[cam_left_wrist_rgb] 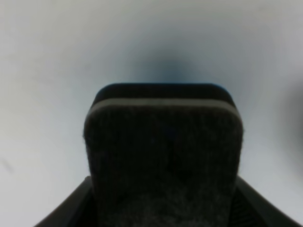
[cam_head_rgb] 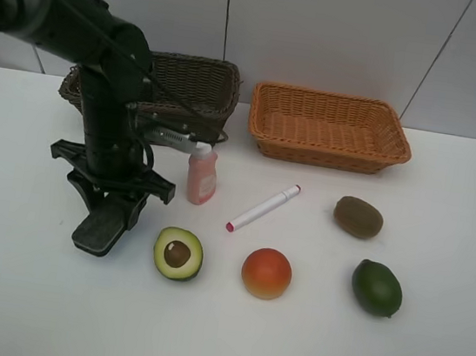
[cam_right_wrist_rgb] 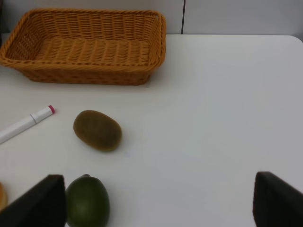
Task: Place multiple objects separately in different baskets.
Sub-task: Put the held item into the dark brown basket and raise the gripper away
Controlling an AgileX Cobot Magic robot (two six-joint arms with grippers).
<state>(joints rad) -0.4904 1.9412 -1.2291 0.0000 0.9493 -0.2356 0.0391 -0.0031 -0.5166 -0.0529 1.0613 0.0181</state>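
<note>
My left gripper (cam_head_rgb: 107,210) points down at the left of the table and is shut on the black board eraser (cam_head_rgb: 98,230). In the left wrist view the eraser (cam_left_wrist_rgb: 163,161) fills the space between both fingers, its felt face toward the camera. To its right stand the pink white-capped bottle (cam_head_rgb: 203,173), halved avocado (cam_head_rgb: 178,253), white pink-tipped marker (cam_head_rgb: 262,208), orange-red fruit (cam_head_rgb: 266,273), kiwi (cam_head_rgb: 357,217) and lime (cam_head_rgb: 376,288). My right gripper (cam_right_wrist_rgb: 161,203) is open over bare table, beside the lime (cam_right_wrist_rgb: 87,202) and kiwi (cam_right_wrist_rgb: 97,130).
The dark brown basket (cam_head_rgb: 202,61) stands at the back, partly behind the left arm. The light orange basket (cam_head_rgb: 329,155) sits to its right and holds nothing; the right wrist view shows it (cam_right_wrist_rgb: 90,75) beyond the marker (cam_right_wrist_rgb: 26,124).
</note>
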